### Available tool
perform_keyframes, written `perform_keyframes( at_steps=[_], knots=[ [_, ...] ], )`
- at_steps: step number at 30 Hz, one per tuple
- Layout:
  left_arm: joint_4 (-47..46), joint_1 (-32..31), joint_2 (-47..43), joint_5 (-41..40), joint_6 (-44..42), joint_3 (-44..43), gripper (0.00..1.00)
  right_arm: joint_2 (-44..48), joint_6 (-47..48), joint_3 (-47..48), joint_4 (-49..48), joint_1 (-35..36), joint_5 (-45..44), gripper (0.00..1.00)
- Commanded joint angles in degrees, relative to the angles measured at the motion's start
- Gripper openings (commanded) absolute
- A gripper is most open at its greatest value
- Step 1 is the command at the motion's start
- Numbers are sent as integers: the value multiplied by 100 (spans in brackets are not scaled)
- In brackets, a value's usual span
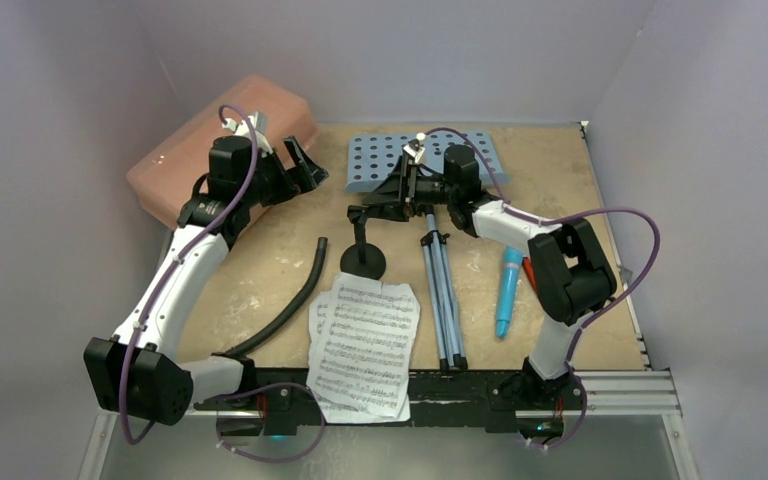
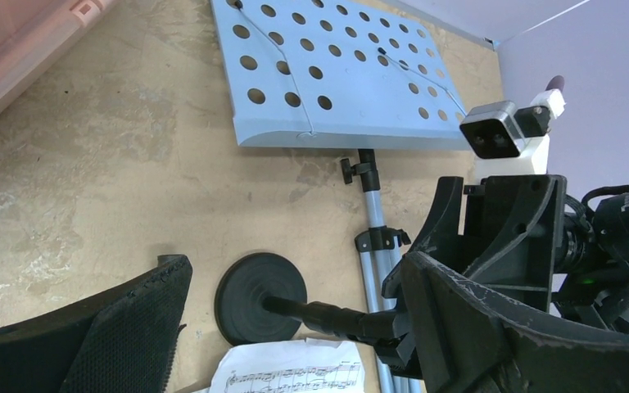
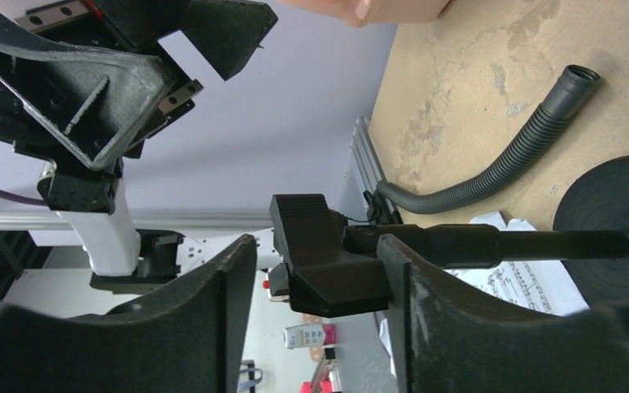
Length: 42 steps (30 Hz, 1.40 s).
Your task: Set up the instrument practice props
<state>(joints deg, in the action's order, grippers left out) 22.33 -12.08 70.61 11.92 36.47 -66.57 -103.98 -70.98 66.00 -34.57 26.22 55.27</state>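
The short black mic stand (image 1: 363, 262) stands on its round base at mid table; it also shows in the left wrist view (image 2: 260, 296). My right gripper (image 1: 380, 197) is open around the stand's top clip (image 3: 328, 254), with a gap at one finger (image 3: 213, 327). My left gripper (image 1: 305, 170) is open and empty, up beside the pink case. The light-blue music stand (image 1: 425, 160) lies flat, tripod legs (image 1: 442, 300) folded toward me. Two sheet-music pages (image 1: 365, 340) lie at the near edge. The turquoise microphone (image 1: 509, 292) lies right of the tripod.
A salmon-pink plastic case (image 1: 220, 145) sits at the back left. A curved black hose (image 1: 285, 305) lies left of the pages. Grey walls close in the back and sides, and a metal rail (image 1: 620, 385) runs along the near edge.
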Motion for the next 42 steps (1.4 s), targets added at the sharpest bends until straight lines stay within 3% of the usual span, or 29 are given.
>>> perform_keyframes(
  at_steps=[1, 13, 34, 42],
  knots=[
    [-184, 12, 78, 38, 53, -325, 97, -124, -97, 99, -425, 41, 276, 54],
    [-175, 11, 87, 43, -25, -509, 97, -135, -279, 394, -752, 41, 345, 0],
    [-257, 10, -611, -580, -253, -744, 99, -127, -192, 1944, 118, -7, 499, 0],
    [-205, 17, -907, -854, -343, -655, 100, -147, 250, 2436, 1030, -638, 386, 0]
  ],
)
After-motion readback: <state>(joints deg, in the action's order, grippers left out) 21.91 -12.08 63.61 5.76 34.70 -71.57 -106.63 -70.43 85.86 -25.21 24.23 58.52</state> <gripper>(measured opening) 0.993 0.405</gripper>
